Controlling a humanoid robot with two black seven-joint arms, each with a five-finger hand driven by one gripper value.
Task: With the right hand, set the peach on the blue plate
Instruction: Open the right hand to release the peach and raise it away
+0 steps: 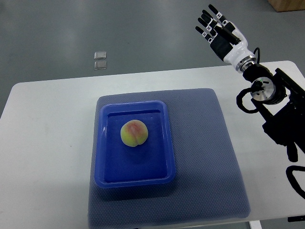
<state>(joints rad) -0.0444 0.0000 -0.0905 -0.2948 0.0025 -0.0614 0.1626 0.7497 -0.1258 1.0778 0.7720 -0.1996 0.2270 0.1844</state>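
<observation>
On the mat (209,157), which covers the middle of the table (47,143), the plate (164,143) sits left of centre. The peach (134,133) rests inside the plate, slightly beyond its middle, clear of all four walls. By this layout the placement appears complete. Far beyond the plate and to its right, past the table's far edge, the right hand (220,29) is raised with fingers spread and holds nothing. The left hand is not visible.

Remaining risks are judged low:
- The peach is round and may roll across the flat plate floor if the table is jolted.
- The right arm, if lowered carelessly toward the plate, may strike the mat or push the plate.
</observation>
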